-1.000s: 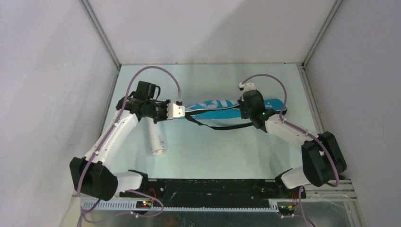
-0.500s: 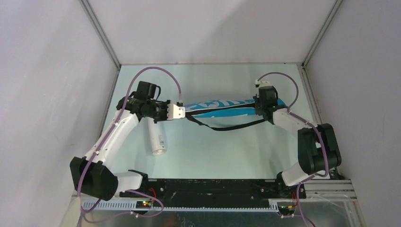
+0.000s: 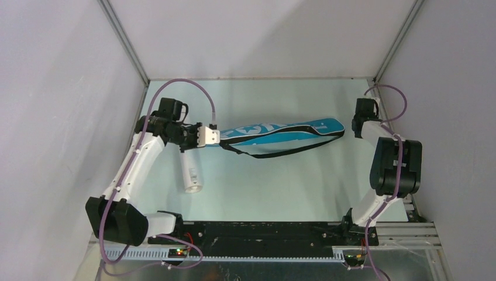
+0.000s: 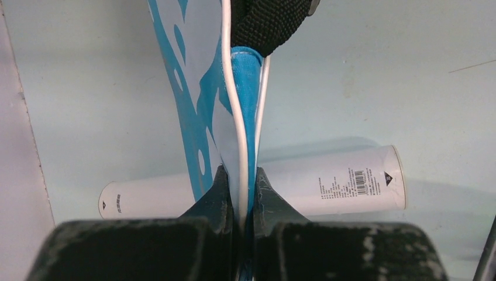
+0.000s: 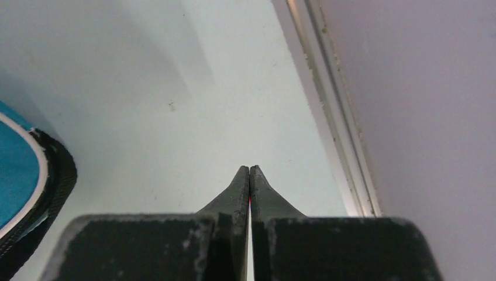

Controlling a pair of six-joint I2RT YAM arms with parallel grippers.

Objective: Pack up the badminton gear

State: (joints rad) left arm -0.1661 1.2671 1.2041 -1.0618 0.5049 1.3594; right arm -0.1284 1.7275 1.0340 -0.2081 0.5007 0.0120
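bag (image 3: 281,132) end clamped in left tool (image 4: 241,178) above tube (image 4: 339,184); right tool (image 5: 250,171) pressed together, apart from bag.

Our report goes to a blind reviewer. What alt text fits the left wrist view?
The left gripper is shut on the narrow end of the blue bag, white piping running between its jaws. A white tube lies on its side on the table beneath; the black strap shows at the top.

A pale mint-green worktop (image 3: 257,181) sits boxed in by plain lilac-grey wall panels (image 3: 257,35) at back and both sides, joined by slim aluminium corner strips (image 3: 124,42). Soft, even light casts faint shadows.
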